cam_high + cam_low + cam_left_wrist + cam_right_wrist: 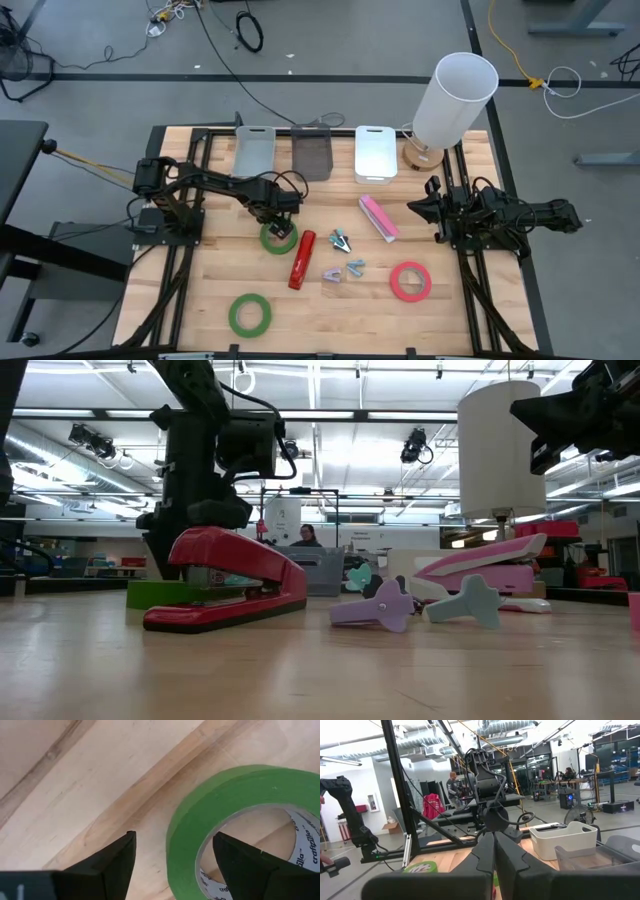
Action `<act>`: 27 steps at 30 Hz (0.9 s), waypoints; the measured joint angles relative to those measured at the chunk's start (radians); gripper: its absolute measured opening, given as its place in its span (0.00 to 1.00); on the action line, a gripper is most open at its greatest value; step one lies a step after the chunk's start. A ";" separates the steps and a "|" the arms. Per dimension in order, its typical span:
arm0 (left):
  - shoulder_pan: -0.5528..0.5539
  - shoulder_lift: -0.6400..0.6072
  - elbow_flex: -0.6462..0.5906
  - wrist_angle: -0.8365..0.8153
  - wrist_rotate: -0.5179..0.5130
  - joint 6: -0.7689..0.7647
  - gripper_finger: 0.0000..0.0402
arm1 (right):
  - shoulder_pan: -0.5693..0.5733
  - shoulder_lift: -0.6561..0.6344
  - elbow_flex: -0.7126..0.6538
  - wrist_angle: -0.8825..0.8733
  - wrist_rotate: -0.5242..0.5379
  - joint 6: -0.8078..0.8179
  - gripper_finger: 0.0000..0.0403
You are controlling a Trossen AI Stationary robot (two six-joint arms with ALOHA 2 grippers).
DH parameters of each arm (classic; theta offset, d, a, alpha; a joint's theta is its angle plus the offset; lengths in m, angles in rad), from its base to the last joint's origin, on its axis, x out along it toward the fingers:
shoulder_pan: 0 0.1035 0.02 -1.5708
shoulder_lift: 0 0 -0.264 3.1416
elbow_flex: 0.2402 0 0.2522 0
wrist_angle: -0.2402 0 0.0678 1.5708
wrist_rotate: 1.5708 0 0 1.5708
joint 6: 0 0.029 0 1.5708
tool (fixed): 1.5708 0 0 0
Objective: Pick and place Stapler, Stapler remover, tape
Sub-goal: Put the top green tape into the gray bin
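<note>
Straddling one wall of the green tape roll (240,820) just beside the red stapler (301,258), the left gripper (175,852) is spread, unclenched. Light, stiff ring: pinch that wall. Right gripper (494,851), clenched empty, waits well apart.

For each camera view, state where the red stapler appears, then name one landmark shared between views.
High view: the red stapler lies centre-low, right of the green tape roll under the left gripper.
Low view: it stands left of centre, in front of that roll.
Left wrist view: not in it.
Right wrist view: a sliver of it shows at bottom centre, behind the fingers.
Shared landmark: the green tape roll, also seen between the fingers in the left wrist view.
</note>
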 joint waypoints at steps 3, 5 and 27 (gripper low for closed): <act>0.000 0.000 0.000 0.000 0.000 0.003 0.59 | 0.000 0.000 0.000 0.000 0.000 0.000 0.04; 0.000 0.000 0.000 0.000 0.001 0.003 0.54 | 0.000 0.000 0.000 0.000 0.000 0.000 0.04; 0.000 -0.002 0.000 -0.001 0.001 0.006 0.29 | 0.000 0.000 0.000 0.000 0.000 0.000 0.04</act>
